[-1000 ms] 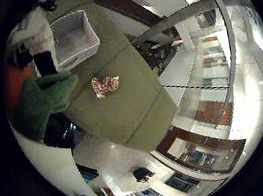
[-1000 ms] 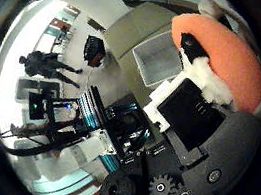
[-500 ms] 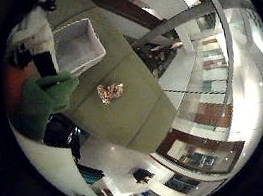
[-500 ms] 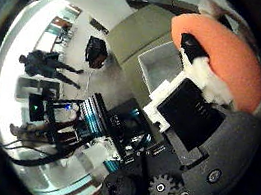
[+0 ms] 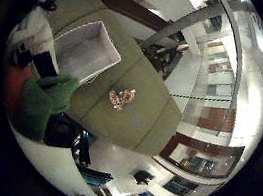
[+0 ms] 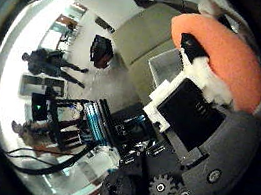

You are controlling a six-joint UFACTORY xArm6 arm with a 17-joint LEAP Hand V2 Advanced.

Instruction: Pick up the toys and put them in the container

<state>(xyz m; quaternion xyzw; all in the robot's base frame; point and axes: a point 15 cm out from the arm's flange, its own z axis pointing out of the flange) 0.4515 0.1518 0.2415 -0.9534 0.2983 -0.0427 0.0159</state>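
The hand [image 6: 184,137] sits well above the olive table [image 5: 140,117], fingers curled tight around an orange-and-green plush toy [image 6: 219,57]. A small brownish toy [image 5: 122,98] lies on the table just beside the empty white container [image 5: 86,52].

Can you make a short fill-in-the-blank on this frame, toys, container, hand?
1. The hand has its fingers curled round a plush toy that is orange and ____.
2. The white container stands on the olive-green ____.
3. Inside, the container holds ____ toys.
4. The small brown and white toy lies on the table, ____ the container.

Missing words: green; table; no; outside
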